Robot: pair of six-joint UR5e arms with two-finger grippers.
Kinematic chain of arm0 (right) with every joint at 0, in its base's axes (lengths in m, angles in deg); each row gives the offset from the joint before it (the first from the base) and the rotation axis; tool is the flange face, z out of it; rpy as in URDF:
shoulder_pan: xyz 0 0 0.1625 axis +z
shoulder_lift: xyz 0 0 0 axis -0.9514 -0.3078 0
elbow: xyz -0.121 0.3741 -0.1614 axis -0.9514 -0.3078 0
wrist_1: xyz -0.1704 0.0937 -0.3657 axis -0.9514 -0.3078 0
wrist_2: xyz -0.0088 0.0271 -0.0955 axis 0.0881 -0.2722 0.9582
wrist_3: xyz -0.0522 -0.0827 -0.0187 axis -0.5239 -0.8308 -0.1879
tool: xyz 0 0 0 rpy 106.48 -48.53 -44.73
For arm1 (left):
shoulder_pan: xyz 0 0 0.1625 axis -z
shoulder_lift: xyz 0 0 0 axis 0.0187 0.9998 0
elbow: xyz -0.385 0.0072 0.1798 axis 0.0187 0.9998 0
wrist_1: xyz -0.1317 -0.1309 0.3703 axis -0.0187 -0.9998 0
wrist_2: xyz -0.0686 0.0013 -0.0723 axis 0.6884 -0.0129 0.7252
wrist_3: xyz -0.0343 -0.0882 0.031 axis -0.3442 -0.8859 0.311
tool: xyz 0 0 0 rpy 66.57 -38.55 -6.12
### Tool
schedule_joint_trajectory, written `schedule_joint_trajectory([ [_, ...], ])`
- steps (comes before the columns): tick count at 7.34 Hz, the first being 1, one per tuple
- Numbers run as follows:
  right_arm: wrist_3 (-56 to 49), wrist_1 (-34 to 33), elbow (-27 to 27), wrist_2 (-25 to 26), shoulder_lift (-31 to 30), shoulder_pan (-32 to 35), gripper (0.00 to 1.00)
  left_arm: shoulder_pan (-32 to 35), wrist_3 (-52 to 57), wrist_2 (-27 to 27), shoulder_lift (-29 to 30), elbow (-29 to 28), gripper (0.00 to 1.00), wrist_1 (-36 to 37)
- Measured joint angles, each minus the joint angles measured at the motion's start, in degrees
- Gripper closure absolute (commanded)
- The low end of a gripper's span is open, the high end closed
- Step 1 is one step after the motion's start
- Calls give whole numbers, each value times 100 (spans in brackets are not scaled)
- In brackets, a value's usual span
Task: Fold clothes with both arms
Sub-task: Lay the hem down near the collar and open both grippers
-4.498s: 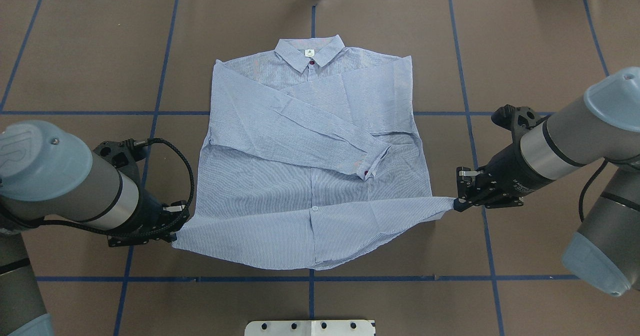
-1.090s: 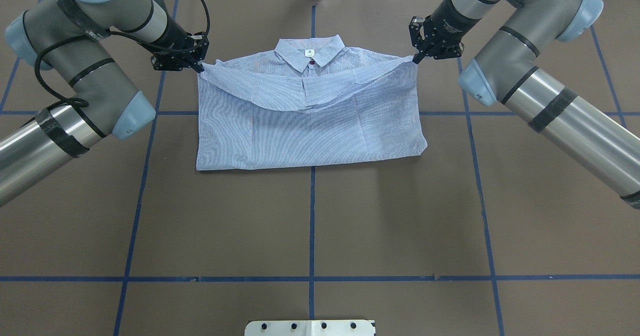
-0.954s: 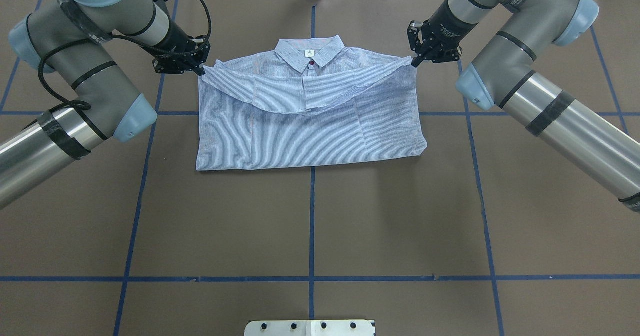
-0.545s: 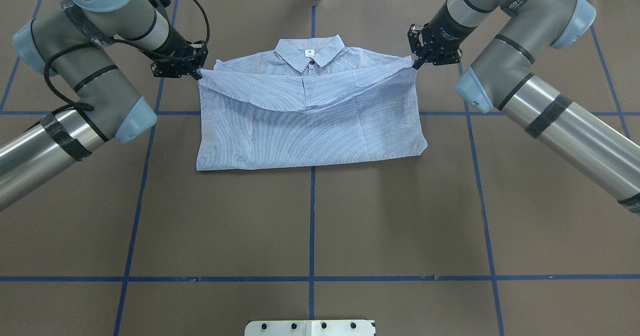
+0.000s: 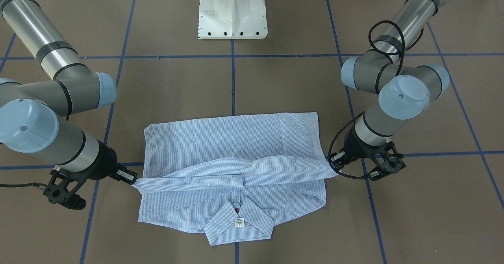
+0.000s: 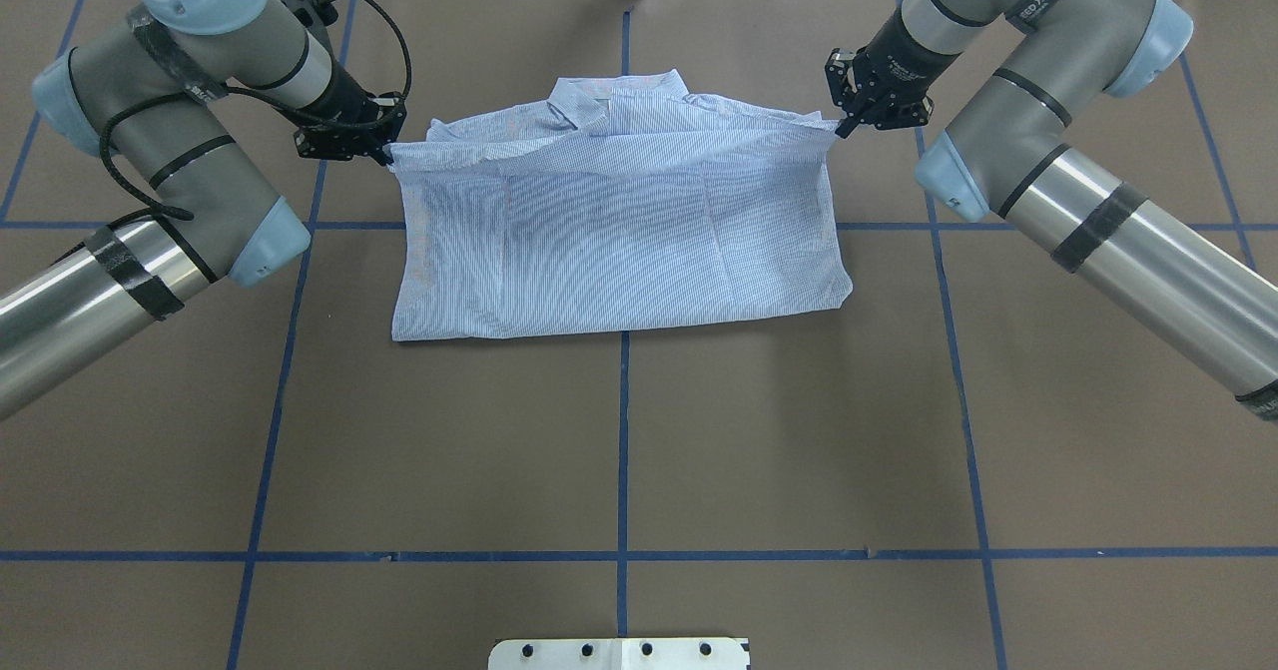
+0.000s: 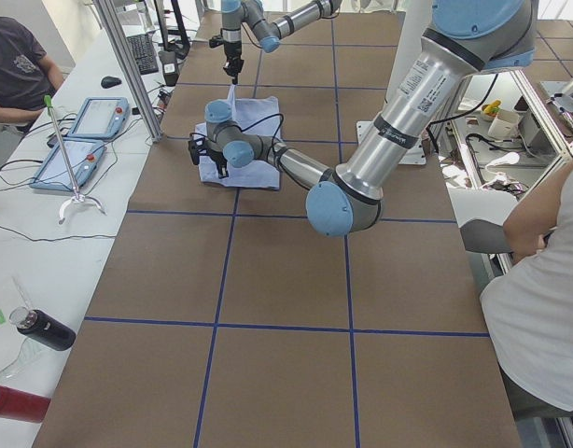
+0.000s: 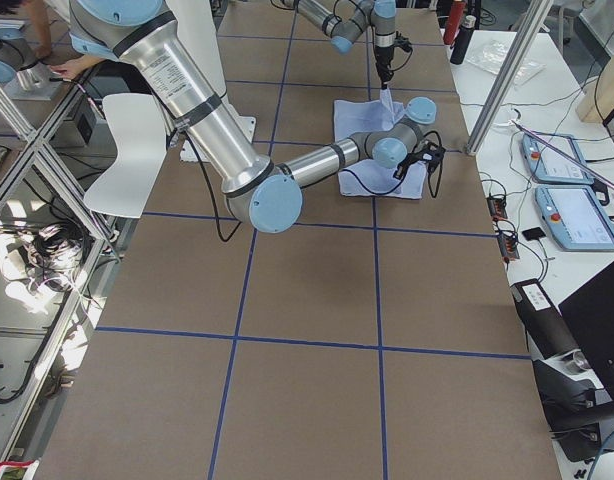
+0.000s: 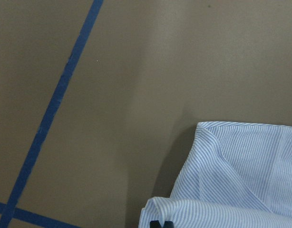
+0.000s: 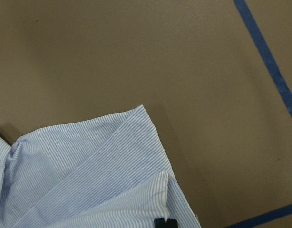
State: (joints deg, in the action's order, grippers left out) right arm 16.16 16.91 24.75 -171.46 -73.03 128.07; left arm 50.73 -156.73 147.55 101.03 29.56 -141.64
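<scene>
The blue-and-white striped shirt (image 6: pixel 619 241) lies doubled over on the brown table, its hem raised and stretched taut across the shoulders. My left gripper (image 6: pixel 384 154) is shut on the hem's left corner, and in the front view the same gripper (image 5: pixel 334 168) holds it from the view's right. My right gripper (image 6: pixel 841 129) (image 5: pixel 133 180) is shut on the other corner. The collar (image 5: pixel 238 224) with its white label and one red button shows beyond the hem. Each wrist view shows a striped shirt corner (image 9: pixel 231 190) (image 10: pixel 89 180) at the fingertips.
The white pedestal base (image 5: pixel 232 16) stands at the robot's side of the table. Blue tape lines (image 6: pixel 624 430) grid the brown surface. A seated person (image 7: pixel 16 65), two tablets (image 7: pixel 81 131) and a dark bottle (image 7: pixel 44 331) are on the side bench.
Both grippers carried the hem from the near edge up over the shirt. In the last second they pulled it taut, so from overhead it now hides the neck label.
</scene>
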Motion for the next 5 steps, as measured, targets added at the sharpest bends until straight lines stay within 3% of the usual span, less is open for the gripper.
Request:
schedule_joint_trajectory([
  [3, 1, 0, -11, 7, 73, 29, 100, -3, -1, 2, 12, -14, 96, -20],
  [4, 1, 0, -12, 7, 101, 32, 14, -3, 1, 2, 14, -15, 46, -21],
  [5, -27, 0, -11, 21, 115, 24, 1, -3, 9, 0, 15, -14, 19, -21],
])
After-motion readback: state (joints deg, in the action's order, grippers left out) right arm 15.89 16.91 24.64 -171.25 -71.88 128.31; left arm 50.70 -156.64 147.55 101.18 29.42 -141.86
